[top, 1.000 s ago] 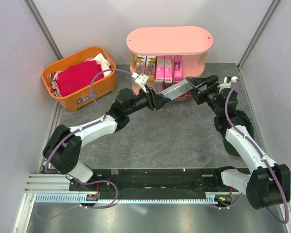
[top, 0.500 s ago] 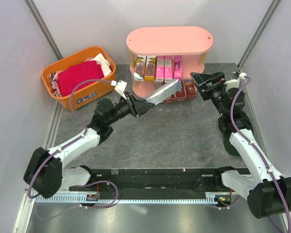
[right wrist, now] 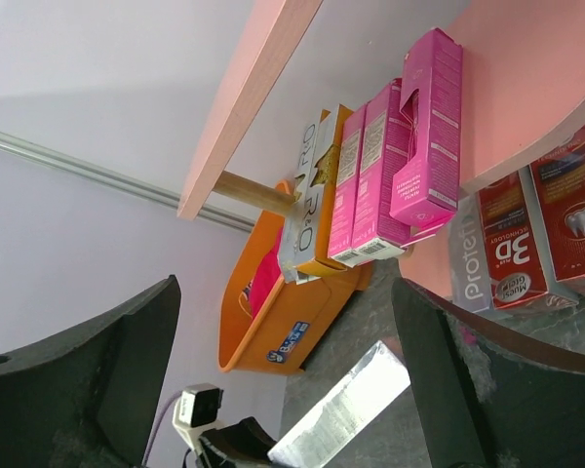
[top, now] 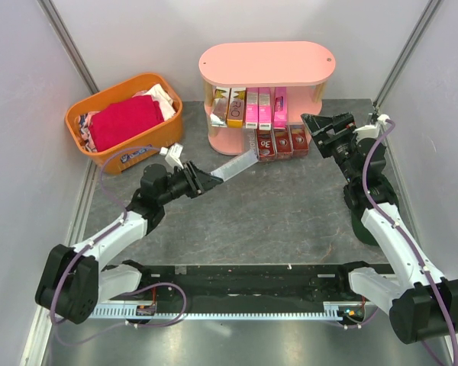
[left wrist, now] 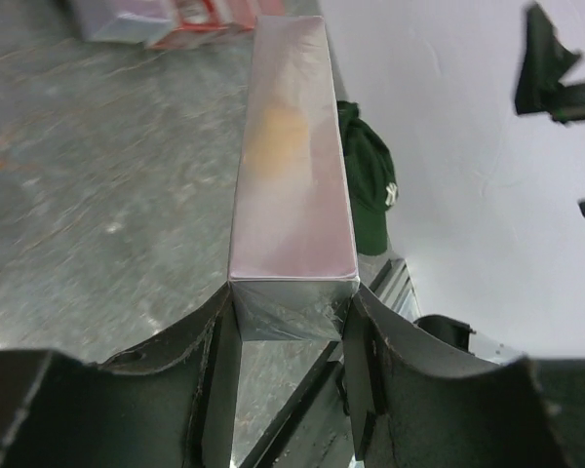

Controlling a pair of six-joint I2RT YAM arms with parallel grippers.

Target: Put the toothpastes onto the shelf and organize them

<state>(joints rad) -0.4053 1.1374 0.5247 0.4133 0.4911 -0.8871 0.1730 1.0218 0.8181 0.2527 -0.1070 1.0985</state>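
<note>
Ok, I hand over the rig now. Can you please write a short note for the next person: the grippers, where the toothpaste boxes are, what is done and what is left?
Left gripper: shut on one end of a silver box, held over the table in front of the shelf.
Right gripper: open and empty, beside the right end of the shelf.
Done: the middle level holds upright boxes in a row, a gold box and three pink boxes among them. The bottom level holds dark red boxes.
Left: put the silver box on the shelf.
</note>
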